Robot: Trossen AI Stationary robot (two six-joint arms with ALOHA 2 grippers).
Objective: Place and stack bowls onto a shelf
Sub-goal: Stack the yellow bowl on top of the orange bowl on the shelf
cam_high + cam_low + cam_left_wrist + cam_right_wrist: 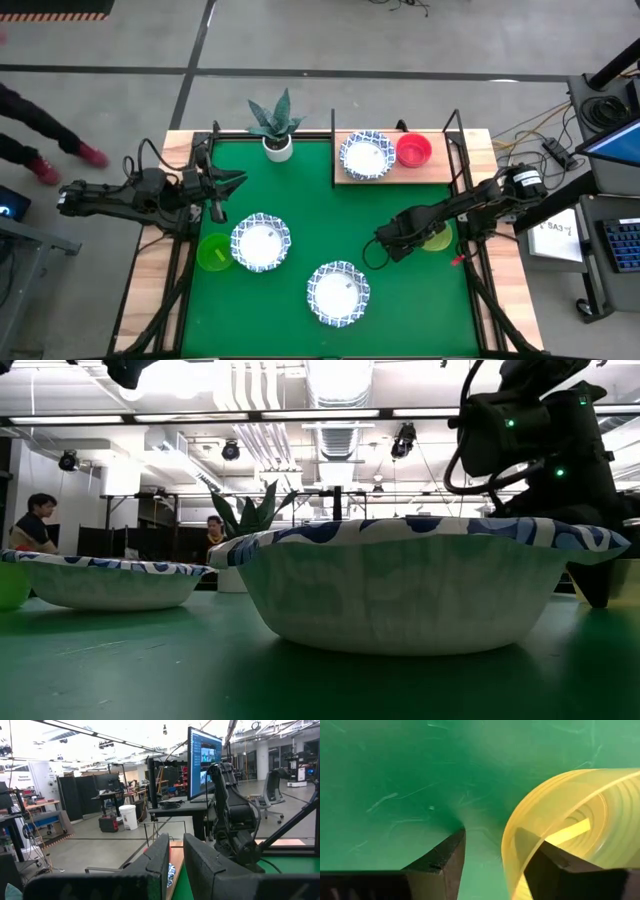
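My right gripper (pixel 490 865) points down at the mat, open, at the rim of a translucent yellow-green bowl (pixel 570 815) near the table's right edge (pixel 437 238). One finger stands outside the bowl's wall and the other inside it. My left gripper (pixel 225 186) waits open with a narrow gap over the mat's left edge, holding nothing. The wooden shelf (pixel 440 172) at the far side carries a white blue-rimmed bowl (pixel 365 155) and a red bowl (pixel 413 150). Two more white bowls (pixel 261 243) (pixel 338 292) and a green bowl (pixel 213 252) rest on their bases on the mat. My right gripper stands astride the yellow-green bowl's wall (pixel 512 855) from above, near the rim. The inner finger (pixel 560 870) shows through the wall, and the outer finger (pixel 442 860) is clear of it. I cannot tell whether the inner finger touches the bowl, which sits on the mat.
A white pot with a spiky plant (pixel 277 128) stands at the far edge, left of the shelf. In the low view the nearest white bowl (pixel 400 590) fills the foreground. Bare green mat (pixel 330 215) lies in the middle. People show in the room behind.
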